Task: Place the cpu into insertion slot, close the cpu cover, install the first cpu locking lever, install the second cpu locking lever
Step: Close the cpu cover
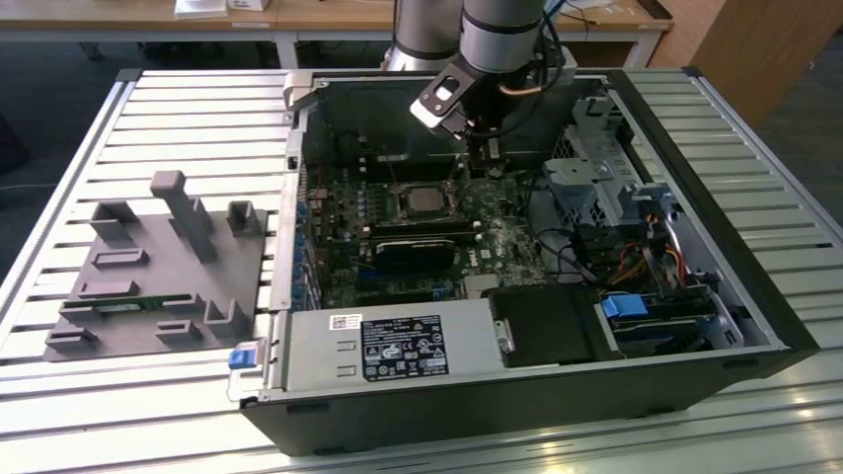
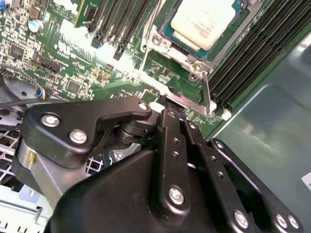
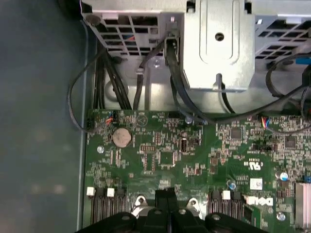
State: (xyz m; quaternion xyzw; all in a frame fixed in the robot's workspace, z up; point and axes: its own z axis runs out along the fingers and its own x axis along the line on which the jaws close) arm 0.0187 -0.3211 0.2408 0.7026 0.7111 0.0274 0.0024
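gripper point(image 3: 165, 194) — jaws closed, at far lever point(image 2: 206, 90) | cpu point(image 2: 201, 22) seated (cover point(image 2: 181, 54) looks down) | risk: lever may slip, spring back

The cpu point(image 2: 201, 22), square with a pale silvery top, lies flat in the slot point(image 2: 156, 42) on the green board. The silver cover point(image 2: 187, 57) frames its edges.

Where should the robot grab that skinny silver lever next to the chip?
Probably near the far end of the locking lever, the tip away from the cpu, pinching across its thin rod. Come from above the board: the rod is slim and bare, the socket frame is on one side and the memory slots on the other, so sideways room is tight.
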